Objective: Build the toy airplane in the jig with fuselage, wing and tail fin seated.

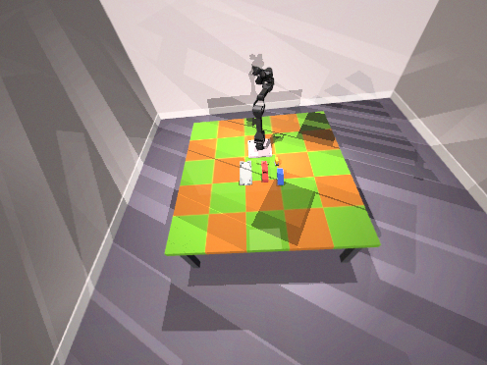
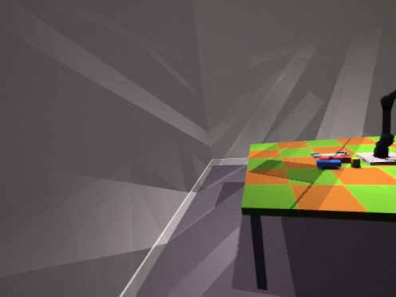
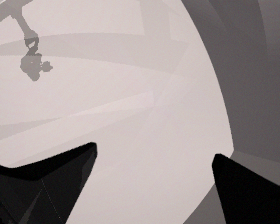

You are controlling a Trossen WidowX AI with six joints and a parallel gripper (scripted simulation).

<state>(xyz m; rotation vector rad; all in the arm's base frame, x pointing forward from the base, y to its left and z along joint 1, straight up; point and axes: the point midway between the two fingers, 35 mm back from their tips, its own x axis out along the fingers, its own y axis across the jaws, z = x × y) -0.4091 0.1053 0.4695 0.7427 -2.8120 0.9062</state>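
A red fuselage (image 1: 265, 176) (image 2: 344, 159) lies on the table beside the pale jig (image 1: 245, 174) (image 2: 328, 155), outside it. A blue block-like part, seemingly the wing (image 1: 280, 177) (image 2: 328, 164), lies on the other side of the fuselage. A small yellow part, seemingly the tail fin (image 1: 277, 160) (image 2: 355, 162), lies near the blue part, closer to the arm's base. The parts are apart from one another; sockets and tabs are too small to make out. My gripper (image 3: 156, 156) is open and empty. It is raised high above the table, far from the parts, and faces a wall.
The arm stands on a white base plate (image 1: 252, 151) (image 2: 368, 160) just behind the parts. The table (image 1: 226, 230) (image 2: 319, 196) has green and orange squares. Pale and grey walls stand around it. The exterior view cuts off the upper arm and the table's right side.
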